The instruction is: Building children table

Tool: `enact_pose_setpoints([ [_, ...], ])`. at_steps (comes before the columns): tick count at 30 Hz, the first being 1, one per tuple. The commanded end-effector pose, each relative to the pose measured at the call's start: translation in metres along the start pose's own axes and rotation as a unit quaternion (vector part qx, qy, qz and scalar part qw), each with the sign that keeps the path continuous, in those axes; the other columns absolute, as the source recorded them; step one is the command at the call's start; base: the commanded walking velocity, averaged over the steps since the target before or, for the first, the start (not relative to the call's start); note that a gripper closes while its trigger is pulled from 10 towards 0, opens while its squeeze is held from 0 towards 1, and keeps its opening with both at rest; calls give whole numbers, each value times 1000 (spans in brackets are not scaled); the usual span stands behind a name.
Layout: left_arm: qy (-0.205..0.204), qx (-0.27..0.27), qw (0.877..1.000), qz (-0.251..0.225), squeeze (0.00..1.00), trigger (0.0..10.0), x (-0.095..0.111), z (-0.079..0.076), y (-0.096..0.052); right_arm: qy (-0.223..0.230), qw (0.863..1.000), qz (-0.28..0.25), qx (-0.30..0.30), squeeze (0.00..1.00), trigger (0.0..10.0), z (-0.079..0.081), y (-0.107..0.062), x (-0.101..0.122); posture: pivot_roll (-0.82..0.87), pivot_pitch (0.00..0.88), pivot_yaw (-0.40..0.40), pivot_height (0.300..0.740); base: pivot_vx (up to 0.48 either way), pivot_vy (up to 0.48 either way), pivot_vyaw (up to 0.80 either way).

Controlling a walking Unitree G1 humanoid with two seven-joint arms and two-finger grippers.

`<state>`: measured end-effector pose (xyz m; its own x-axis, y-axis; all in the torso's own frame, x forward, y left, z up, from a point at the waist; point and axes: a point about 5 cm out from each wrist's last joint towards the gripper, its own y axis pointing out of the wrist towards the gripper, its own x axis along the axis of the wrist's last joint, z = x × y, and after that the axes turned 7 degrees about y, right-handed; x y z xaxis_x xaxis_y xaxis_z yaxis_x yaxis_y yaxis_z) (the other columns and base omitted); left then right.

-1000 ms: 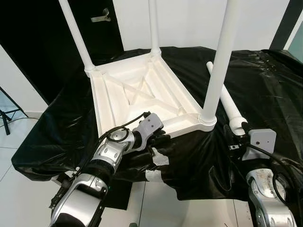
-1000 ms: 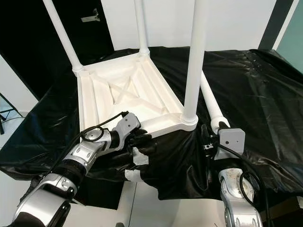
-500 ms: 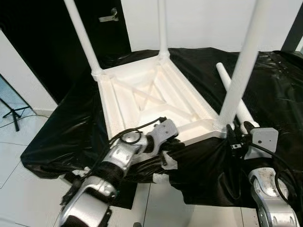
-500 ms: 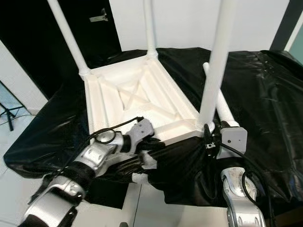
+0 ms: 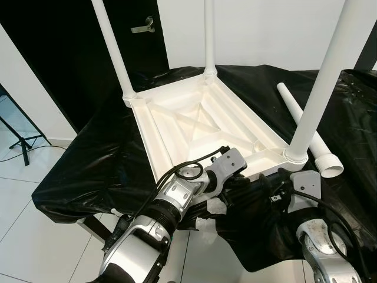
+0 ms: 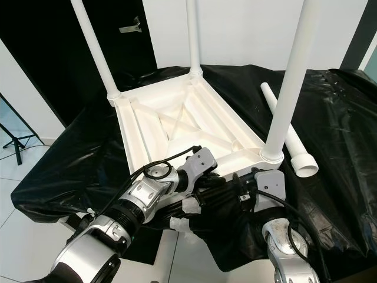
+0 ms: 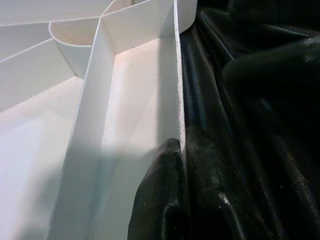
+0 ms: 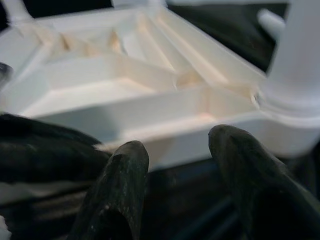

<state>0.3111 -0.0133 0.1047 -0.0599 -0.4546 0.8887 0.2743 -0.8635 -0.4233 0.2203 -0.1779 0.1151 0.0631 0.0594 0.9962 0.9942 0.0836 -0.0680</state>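
A white children's table top [image 5: 200, 118] lies upside down on a black plastic sheet [image 5: 100, 153]. Three white legs stand up from its corners: far left [image 5: 112, 53], far right [image 5: 209, 35] and near right [image 5: 321, 88]. A fourth leg [image 5: 306, 130] lies loose on the sheet to the right. My left gripper [image 7: 182, 165] is shut on the table's near rim [image 7: 177, 100], one finger inside and one outside. My right gripper [image 8: 180, 150] is open just short of the same rim, near the corner with the near right leg [image 8: 300, 60].
The black sheet hangs over the front edge, patched with white tape [image 5: 215, 206]. A dark door with a handle [image 5: 144, 26] stands behind on the left. A tripod foot [image 5: 23, 141] rests on the white tiled floor at the left.
The camera has swung, shifting the whole scene. My right gripper has come in from beside the loose leg's end to the table's near rim. My left gripper still holds the rim.
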Motion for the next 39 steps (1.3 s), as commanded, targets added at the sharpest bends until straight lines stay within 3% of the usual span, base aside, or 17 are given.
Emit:
enact_pose_setpoints([
  [1, -48, 41, 995, 75, 0, 10000, -39, -5, -2, 12, 999, 36, -17, 0, 10000, -5, 1, -12, 49, 0, 62, 740, 0, 0, 0],
  [5, -48, 45, 995, 75, 0, 10000, -39, -4, -2, 13, 999, 48, -22, 0, 10000, -7, 2, -16, 49, 0, 62, 740, 0, 0, 0],
  [6, -48, 48, 995, 76, 0, 10000, -39, -4, -2, 5, 998, 54, -18, 0, 0, -9, 8, -17, 57, 0, 61, 740, 0, 0, 0],
  [9, -46, 48, 995, 76, 0, 10000, -39, -5, -1, -3, 999, 54, -9, 0, 0, -11, 16, -16, 63, 0, 59, 740, 0, 0, 0],
  [11, -44, 49, 995, 76, 0, 10000, -39, -6, -1, -18, 998, 51, 10, 0, 0, -15, 32, -13, 77, 0, 52, 740, 0, 0, 0],
  [15, -43, 49, 995, 75, 0, 10000, -40, -7, -1, -22, 998, 51, 14, 0, 0, -16, 39, -12, 81, 0, 49, 740, 0, 0, 0],
  [16, -44, 47, 995, 75, 0, 10000, -40, -8, -1, -34, 998, 47, 19, 0, 157, -17, 46, -11, 89, 0, 45, 740, 0, 0, 0],
  [17, -45, 43, 995, 74, 0, 10000, -41, -9, -1, -43, 998, 41, 24, 0, 1020, -18, 54, -7, 92, 0, 41, 740, 0, 0, 0],
  [20, -46, 41, 995, 74, 0, 10000, -41, -10, -1, -48, 998, 38, 27, 0, 1020, -18, 58, -5, 92, 0, 41, 740, 0, 0, 0],
  [21, -46, 35, 996, 73, 0, 10000, -42, -12, 0, -51, 997, 45, 30, 0, 2118, -21, 65, -6, 97, 0, 36, 740, 0, 0, 0],
  [23, -46, 35, 996, 73, 0, 10000, -42, -12, 0, -51, 997, 45, 30, 0, 2118, -21, 65, -6, 97, 0, 36, 740, 0, 0, 0],
  [25, -46, 24, 996, 68, 0, 10000, -41, -15, 1, -53, 996, 60, 34, 0, 2824, -26, 74, -8, 103, 0, 32, 740, 0, 0, 0],
  [30, -47, -1, 998, 49, 0, 10000, -35, -22, 5, -61, 996, 65, 27, 0, 3216, -35, 91, -8, 96, 0, 40, 740, 0, 0, 0],
  [33, -37, -27, 999, 25, 0, 10000, -27, -30, 10, -62, 997, 44, 22, 0, 3451, -33, 105, 5, 95, 0, 44, 740, 0, 0, 0],
  [37, -48, -33, 998, 10, 0, 10000, -23, -32, 11, -61, 997, 30, 24, 0, 3686, -30, 111, 11, 95, 0, 44, 740, 0, 0, 0],
  [38, -47, -32, 998, -1, 0, 10000, -20, -32, 12, -59, 998, 28, 25, 0, 4392, -28, 111, 12, 97, 0, 45, 740, 0, 0, 0],
  [39, -46, -30, 998, -9, 0, 10000, -18, -32, 12, -57, 998, 26, 26, 0, 4392, -27, 112, 12, 97, 0, 45, 740, 0, 0, 0],
])
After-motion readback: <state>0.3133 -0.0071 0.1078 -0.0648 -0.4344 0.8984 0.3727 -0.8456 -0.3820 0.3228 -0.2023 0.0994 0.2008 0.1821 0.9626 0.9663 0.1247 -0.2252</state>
